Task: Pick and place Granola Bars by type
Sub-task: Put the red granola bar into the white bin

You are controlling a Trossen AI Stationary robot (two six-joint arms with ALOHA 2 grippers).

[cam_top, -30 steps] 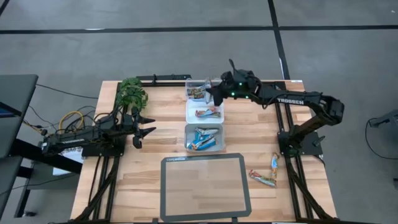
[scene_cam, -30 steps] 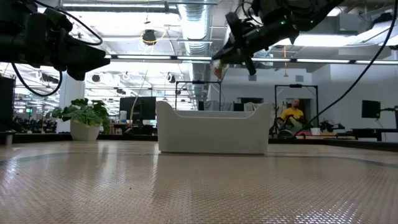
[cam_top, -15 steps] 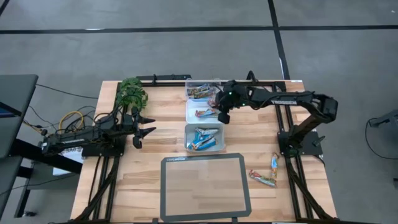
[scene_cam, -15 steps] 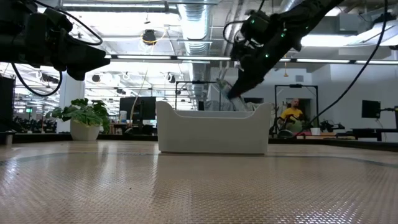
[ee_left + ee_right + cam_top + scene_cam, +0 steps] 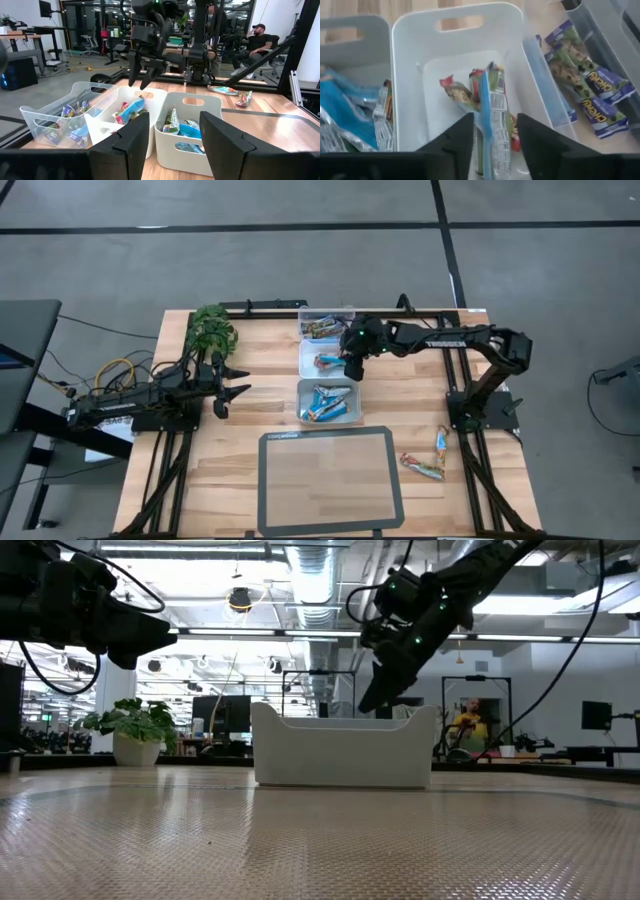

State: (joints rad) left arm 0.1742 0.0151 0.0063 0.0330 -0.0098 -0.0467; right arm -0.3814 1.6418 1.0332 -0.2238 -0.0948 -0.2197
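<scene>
Three tubs stand in a row. The far clear tub (image 5: pixel 312 315) holds blue-and-green bars (image 5: pixel 585 75). Red, green and tan bars (image 5: pixel 460 92) lie in the middle white tub (image 5: pixel 304 358). The near white tub (image 5: pixel 302 402) has bright blue bars (image 5: pixel 340 110). My right gripper (image 5: pixel 349 368) hangs over the middle tub, pointing down, open (image 5: pixel 141 80). One bar (image 5: pixel 492 125) stands on edge between its fingers, lower end in the tub. Two bars (image 5: pixel 441 442) (image 5: pixel 421 468) lie on the table's right. My left gripper (image 5: pixel 232 387) waits open at the left.
A dark-framed mat (image 5: pixel 330 480) lies at the near middle of the table. A potted plant (image 5: pixel 212 330) stands at the far left. Bare wood lies between the left arm and the tubs. A person sits in the room beyond the table (image 5: pixel 468 728).
My right gripper has moved from above the far clear tub toward the table's near edge, tipped its fingers downward and come down over the middle white tub. The left arm has kept still.
</scene>
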